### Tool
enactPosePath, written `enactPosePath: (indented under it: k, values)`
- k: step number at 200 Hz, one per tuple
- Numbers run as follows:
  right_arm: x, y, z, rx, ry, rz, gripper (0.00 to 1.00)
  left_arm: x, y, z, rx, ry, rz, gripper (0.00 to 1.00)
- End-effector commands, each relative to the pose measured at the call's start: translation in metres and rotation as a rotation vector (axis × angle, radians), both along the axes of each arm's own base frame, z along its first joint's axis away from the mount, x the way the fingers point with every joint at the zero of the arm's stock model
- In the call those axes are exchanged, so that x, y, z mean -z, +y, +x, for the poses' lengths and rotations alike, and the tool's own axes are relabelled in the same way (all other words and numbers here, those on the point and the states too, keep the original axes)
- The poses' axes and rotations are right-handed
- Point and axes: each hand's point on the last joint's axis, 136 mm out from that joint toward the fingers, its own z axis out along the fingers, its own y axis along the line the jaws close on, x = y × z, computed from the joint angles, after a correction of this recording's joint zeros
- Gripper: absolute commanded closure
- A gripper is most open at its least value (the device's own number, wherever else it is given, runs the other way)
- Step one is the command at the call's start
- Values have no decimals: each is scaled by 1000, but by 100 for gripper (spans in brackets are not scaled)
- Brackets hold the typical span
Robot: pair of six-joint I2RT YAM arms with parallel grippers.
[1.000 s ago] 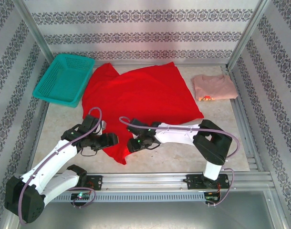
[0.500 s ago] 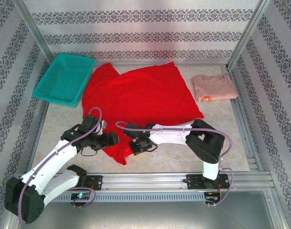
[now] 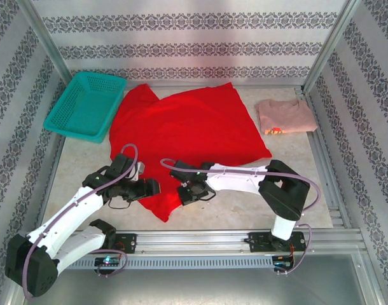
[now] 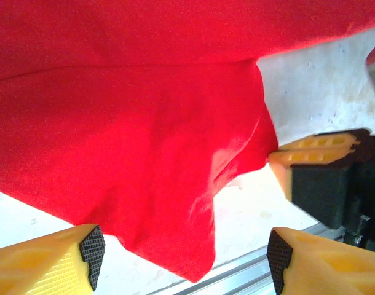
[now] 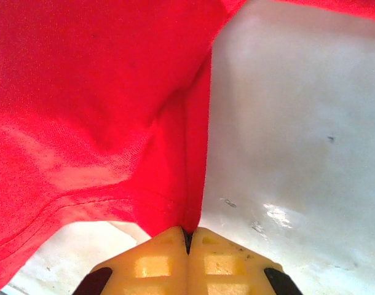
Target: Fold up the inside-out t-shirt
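Though near t-shirt (image 3: 187,127), pink shirt (image 3: 285,116) apart

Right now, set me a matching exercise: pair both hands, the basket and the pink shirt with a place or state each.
Column one:
1. left hand
2. right hand
3. teal basket
4. pink shirt

Column two:
A. far right side
B. shut on the edge of the red t-shirt
C. open, nothing held
D. far left corner

Pairs: 1-C, 2-B, 3-D, 4-A
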Motion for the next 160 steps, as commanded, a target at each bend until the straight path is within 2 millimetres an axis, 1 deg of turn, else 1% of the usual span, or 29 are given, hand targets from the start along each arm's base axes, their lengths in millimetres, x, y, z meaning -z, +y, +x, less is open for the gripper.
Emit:
enactPosePath:
  k: [1, 33, 54, 73, 115, 132, 160]
  values:
    - [-2, -19, -4, 14, 29, -39, 100, 10, -2, -14, 38, 47, 40, 28]
    - [-5, -25, 1, 11, 38, -46, 100, 23, -9, -21, 100, 79, 92, 28]
    - [-7, -26, 0, 8, 67, -32, 100, 30, -18, -21, 138, 81, 89, 28]
    - [-11, -26, 1, 1, 85, -18, 100, 42, -19, -19, 155, 94, 109, 28]
    - [-24, -26, 5, 9, 134, 52, 100, 61, -10, -8, 139, 83, 200, 27]
    - [-29, -28, 10, 21, 143, 81, 100, 69, -4, -9, 137, 89, 237, 27]
    - [-32, -32, 18, 32, 164, 108, 100, 76, -1, -10, 143, 105, 261, 27]
